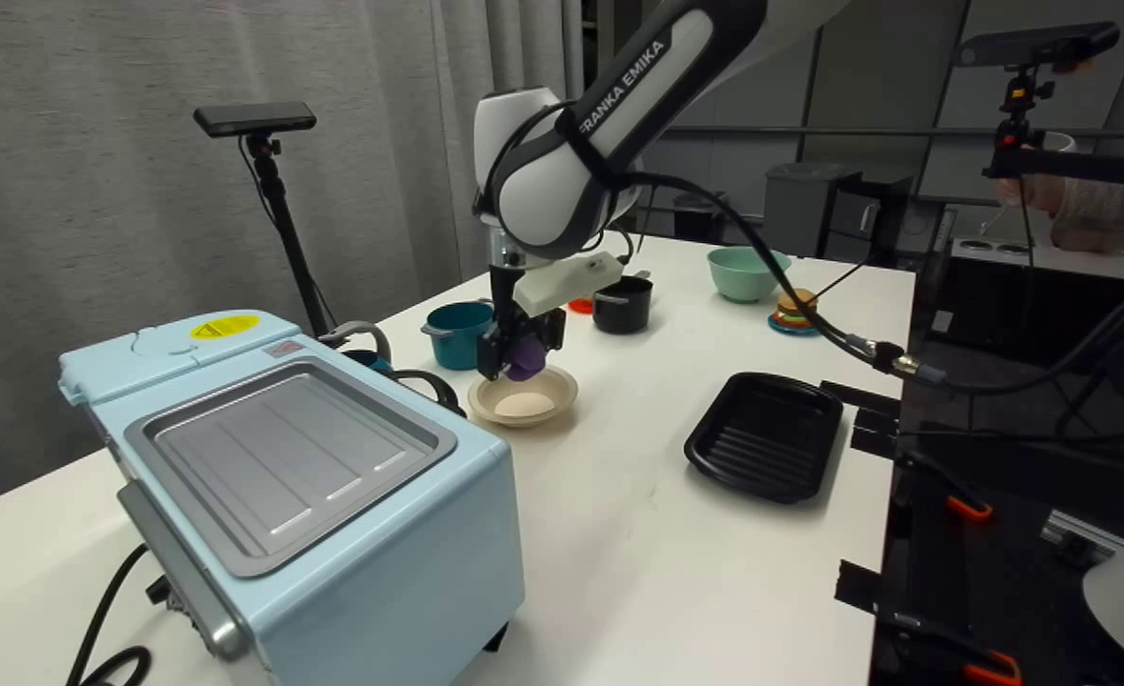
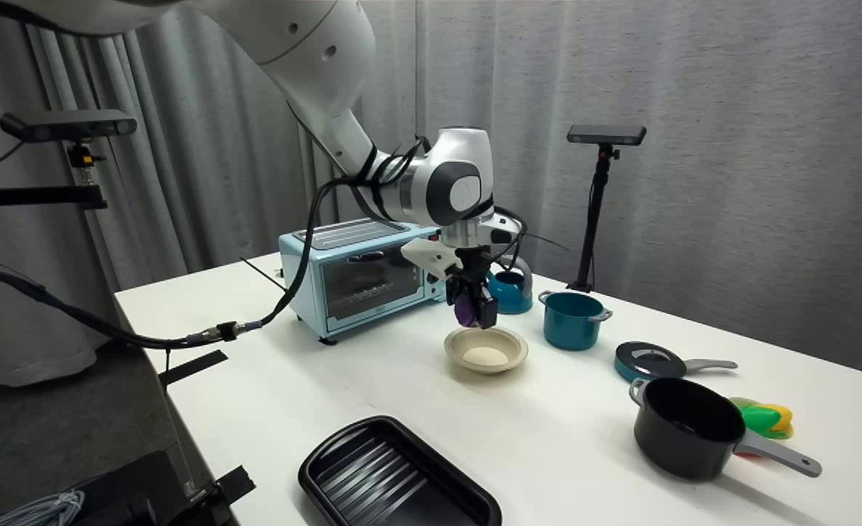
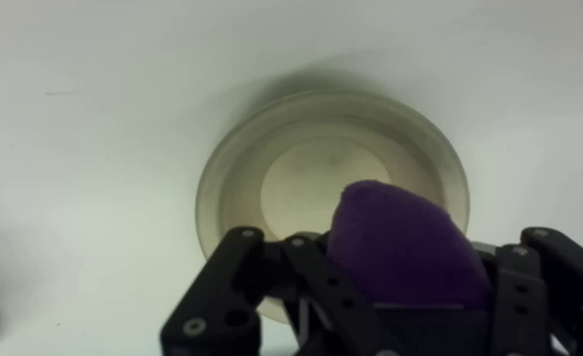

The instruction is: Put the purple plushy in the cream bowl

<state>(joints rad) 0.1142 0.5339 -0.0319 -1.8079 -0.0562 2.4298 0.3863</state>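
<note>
My gripper shows in both exterior views (image 1: 522, 343) (image 2: 475, 303) and in the wrist view (image 3: 405, 252). It is shut on the purple plushy (image 1: 527, 360), with its fingers pressed on both sides of it. The plushy also shows in an exterior view (image 2: 464, 310) and fills the jaws in the wrist view (image 3: 405, 222). The cream bowl (image 1: 524, 408) stands on the table directly below. It shows in an exterior view (image 2: 486, 358) and in the wrist view (image 3: 331, 153), partly hidden there by the plushy and fingers. The plushy is held above the bowl, apart from it.
A light blue toaster oven (image 1: 467, 514) stands near the bowl. A teal pot (image 2: 571, 321) and a blue kettle (image 2: 510, 294) are close behind it. A black pot (image 2: 687, 431), a lidded pan (image 2: 650, 361) and a black tray (image 1: 767, 433) stand farther off.
</note>
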